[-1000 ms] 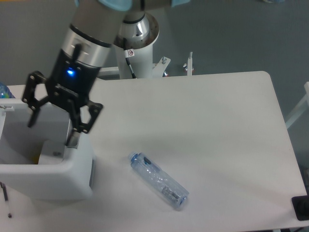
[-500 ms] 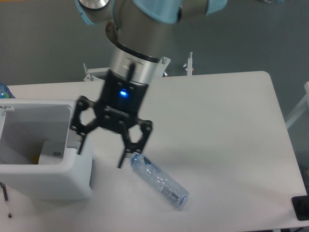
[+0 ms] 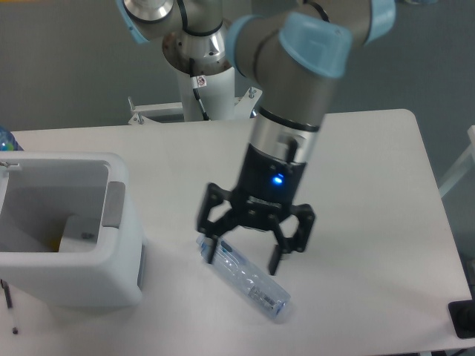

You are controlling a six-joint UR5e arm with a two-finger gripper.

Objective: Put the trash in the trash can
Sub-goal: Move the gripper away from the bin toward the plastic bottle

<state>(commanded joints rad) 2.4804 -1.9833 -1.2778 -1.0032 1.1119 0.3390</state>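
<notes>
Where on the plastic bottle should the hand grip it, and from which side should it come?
Probably from above, at the middle of the bottle. It lies flat and diagonal on the table, so the open hand should close across its narrow width.

Lab: pedestal-mounted robot arm (image 3: 297, 111), white table (image 3: 356, 185)

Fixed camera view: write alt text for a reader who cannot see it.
The robot's open gripper hovers over a clear plastic bottle lying on the white table. A white trash can stands at the table's left edge.
</notes>
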